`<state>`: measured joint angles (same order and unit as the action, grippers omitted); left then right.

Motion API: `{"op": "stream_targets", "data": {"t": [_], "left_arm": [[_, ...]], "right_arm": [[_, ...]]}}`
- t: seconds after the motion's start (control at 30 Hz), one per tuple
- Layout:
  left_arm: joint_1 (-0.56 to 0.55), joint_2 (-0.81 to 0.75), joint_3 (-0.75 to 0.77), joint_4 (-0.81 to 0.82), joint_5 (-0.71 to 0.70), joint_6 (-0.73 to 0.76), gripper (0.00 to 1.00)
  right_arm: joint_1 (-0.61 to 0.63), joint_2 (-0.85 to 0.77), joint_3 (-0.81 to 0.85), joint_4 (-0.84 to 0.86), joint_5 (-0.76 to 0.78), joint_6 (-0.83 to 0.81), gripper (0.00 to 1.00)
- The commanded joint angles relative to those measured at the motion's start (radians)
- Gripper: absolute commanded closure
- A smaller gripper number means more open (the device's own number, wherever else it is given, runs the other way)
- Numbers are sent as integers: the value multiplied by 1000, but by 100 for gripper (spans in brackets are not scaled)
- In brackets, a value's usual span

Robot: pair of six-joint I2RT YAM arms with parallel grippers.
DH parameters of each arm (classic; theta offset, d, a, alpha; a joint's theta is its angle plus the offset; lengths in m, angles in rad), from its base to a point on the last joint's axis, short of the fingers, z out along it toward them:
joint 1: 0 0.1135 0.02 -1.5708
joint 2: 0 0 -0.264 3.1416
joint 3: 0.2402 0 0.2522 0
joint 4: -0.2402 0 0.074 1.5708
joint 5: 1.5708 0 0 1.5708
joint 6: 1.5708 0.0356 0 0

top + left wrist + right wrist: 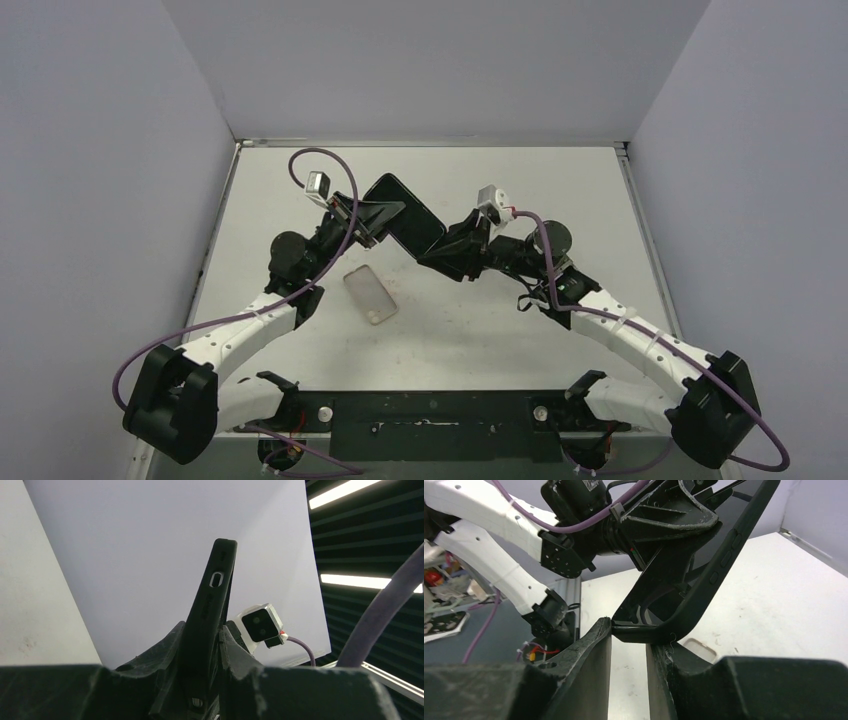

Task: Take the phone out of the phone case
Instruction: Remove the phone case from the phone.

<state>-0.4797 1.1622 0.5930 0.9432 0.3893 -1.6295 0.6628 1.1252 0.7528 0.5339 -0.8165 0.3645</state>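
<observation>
Leverage explains it: we see the left tool [201, 629] clenched on the raised phone case [405, 213], the right tool [631, 635] open at its far corner (presumably to peel it back).

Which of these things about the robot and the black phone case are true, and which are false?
1. The black rubbery phone case is up in the air above the white table. True.
2. Only one gripper holds it. True: the left gripper clamps one end and the right gripper is open at a corner of the other end.
3. A pale flat rounded rectangle lies on the table. True.
4. That pale rectangle is under the right arm. False: it lies nearer the left arm, and nothing touches it.
</observation>
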Motion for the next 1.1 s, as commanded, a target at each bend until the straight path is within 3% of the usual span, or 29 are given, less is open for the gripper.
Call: {"op": "stream_targets", "data": {"t": [0.0,0.33,0.43,0.57,0.8,1.07], "left_arm": [[-33,-16,47,37,51,-108,100],[-33,-28,61,29,73,-108,100],[-33,-36,60,22,84,-94,100],[-15,-51,57,-18,102,-29,100],[75,-54,115,-181,250,234,100],[95,-2,231,-364,486,599,100]], "right_arm": [[1,33,13,-228,188,-378,76],[-50,48,14,-254,303,-385,70],[-66,39,7,-242,292,-345,68],[-90,-1,-15,-242,231,-299,59],[-175,-134,-20,-408,38,-280,37],[-174,-156,94,-658,-156,-341,33]]}}
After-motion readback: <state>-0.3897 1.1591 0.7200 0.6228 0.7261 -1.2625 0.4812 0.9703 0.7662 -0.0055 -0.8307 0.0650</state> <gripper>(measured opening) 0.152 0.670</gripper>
